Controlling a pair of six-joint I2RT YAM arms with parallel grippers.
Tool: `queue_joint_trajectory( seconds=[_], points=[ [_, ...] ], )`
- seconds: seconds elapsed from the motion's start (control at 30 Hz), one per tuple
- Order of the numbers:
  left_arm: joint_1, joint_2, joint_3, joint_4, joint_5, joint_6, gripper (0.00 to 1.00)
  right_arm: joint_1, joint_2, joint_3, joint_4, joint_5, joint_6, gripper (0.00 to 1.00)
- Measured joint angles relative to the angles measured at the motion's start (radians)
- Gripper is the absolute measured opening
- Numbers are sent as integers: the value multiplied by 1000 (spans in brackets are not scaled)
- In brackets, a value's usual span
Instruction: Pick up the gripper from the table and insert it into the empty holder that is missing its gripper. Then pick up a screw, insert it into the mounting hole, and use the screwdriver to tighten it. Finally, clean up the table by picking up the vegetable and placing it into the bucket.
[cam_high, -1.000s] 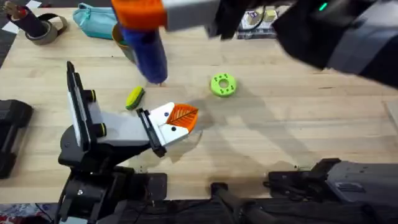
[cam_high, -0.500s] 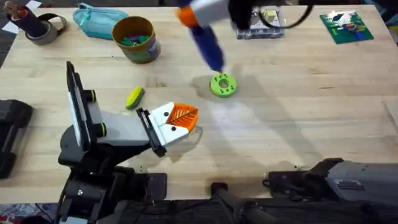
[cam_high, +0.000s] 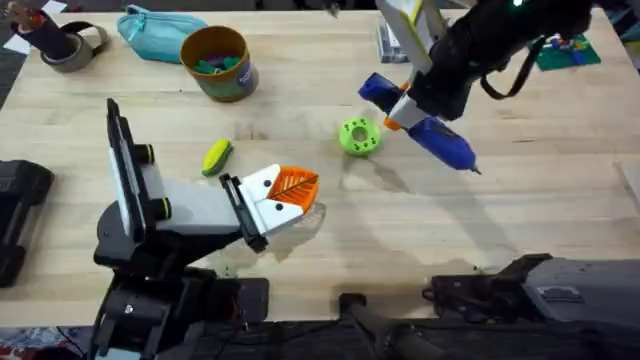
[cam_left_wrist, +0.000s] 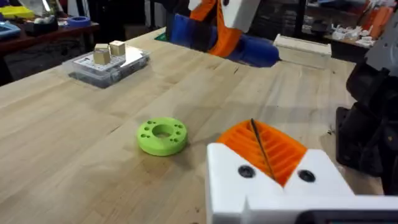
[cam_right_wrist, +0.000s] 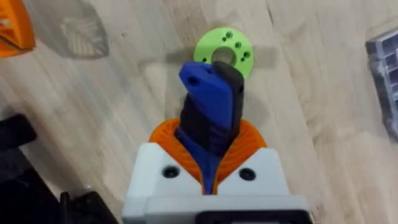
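My right gripper (cam_high: 405, 105) is shut on the blue screwdriver (cam_high: 437, 140) just right of the green disc, above the table (cam_high: 520, 230). The screwdriver is tilted, its metal tip pointing toward the front right. In the right wrist view the orange pads (cam_right_wrist: 249, 140) clasp the blue handle (cam_right_wrist: 208, 99). My grey left arm is at the left, above the table, with its white-and-orange gripper (cam_high: 287, 188) at the end. My left gripper (cam_left_wrist: 264, 155) is shut, pads pressed together. The yellow-green vegetable (cam_high: 216, 156) lies beside the left arm. The mustard bucket (cam_high: 216, 62) stands behind it.
A green disc with holes (cam_high: 359, 136) lies mid-table. A clear parts box (cam_left_wrist: 109, 62) and a green circuit board (cam_high: 565, 50) are at the back right. A teal pouch (cam_high: 155, 30) and a tape roll (cam_high: 70, 45) sit at the back left.
The right arm has swung the screwdriver from near the bucket rightward past the green disc and lowered it, tip now pointing front right. The left arm, vegetable and bucket have not moved.
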Motion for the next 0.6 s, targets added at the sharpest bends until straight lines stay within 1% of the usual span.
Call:
queue_joint_trajectory(
  seconds=[0.17,0.3,0.43,0.6],
  points=[
    [0,0,0,0,0,0,14,2,0,0,18,16,-9,46],
    [0,0,0,0,0,0,14,-17,30,1,18,105,-16,45],
    [0,0,0,0,0,0,14,-93,110,0,26,187,-59,45],
    [0,0,0,0,0,0,14,-205,216,-34,95,233,-93,45]
  ],
)
